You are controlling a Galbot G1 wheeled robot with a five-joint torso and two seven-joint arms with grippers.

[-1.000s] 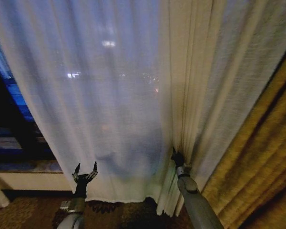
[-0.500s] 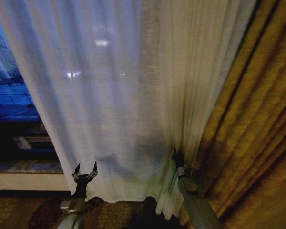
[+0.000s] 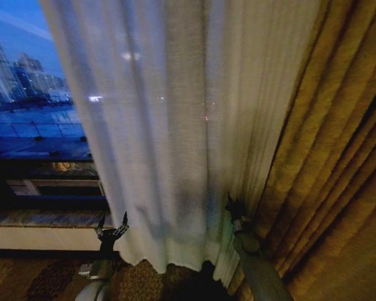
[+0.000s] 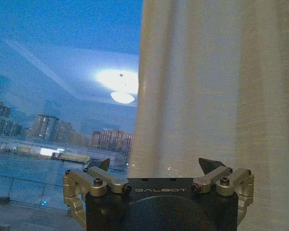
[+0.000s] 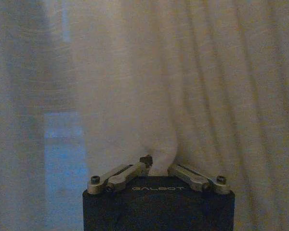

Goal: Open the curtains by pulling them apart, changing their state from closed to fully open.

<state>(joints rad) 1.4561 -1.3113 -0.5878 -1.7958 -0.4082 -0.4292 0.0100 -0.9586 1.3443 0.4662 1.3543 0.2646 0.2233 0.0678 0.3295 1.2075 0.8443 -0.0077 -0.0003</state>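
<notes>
Your right gripper (image 3: 230, 204) has its jaws pinched closed on a fold of the sheer curtains (image 3: 175, 125), low down near the hem, beside the golden drapes (image 3: 326, 188). Your left gripper (image 3: 111, 221) stands at the curtains' left edge, jaws spread wide and holding nothing, with the window (image 3: 31, 113) uncovered to its left.

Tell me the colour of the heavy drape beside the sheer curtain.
Golden yellow; the drape shows best in the head view, right of the white curtain.
</notes>
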